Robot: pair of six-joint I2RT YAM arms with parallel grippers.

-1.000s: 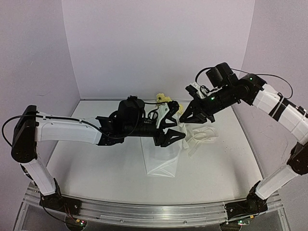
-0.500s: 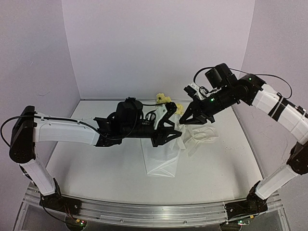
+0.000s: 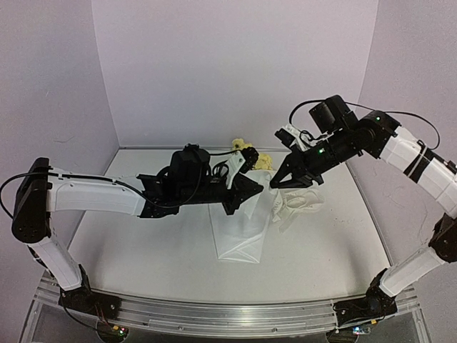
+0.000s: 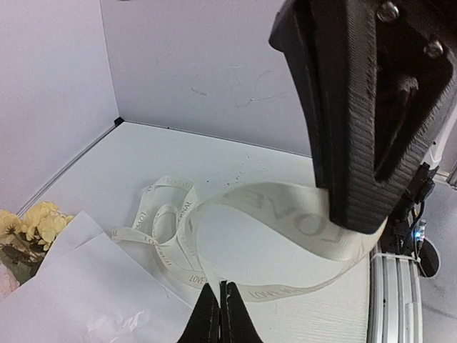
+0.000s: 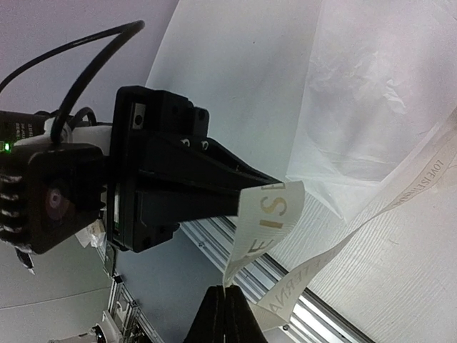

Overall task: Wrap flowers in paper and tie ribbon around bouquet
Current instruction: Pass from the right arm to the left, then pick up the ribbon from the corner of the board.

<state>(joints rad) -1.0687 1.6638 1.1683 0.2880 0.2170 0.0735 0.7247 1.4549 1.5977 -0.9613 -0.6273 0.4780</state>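
Soft cloth ribbon [image 4: 285, 207], faint sheen; paper [image 3: 239, 236] thin, crinkly, translucent.

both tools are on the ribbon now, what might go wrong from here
1. The left tool and right tool pinch the ribbon very close together, so a small move may knock them into each other.
2. The slack ribbon lies in loose loops on the table; pulling may snarl it.
3. The thin paper sits loose by the flowers; a dragged ribbon may shift it.
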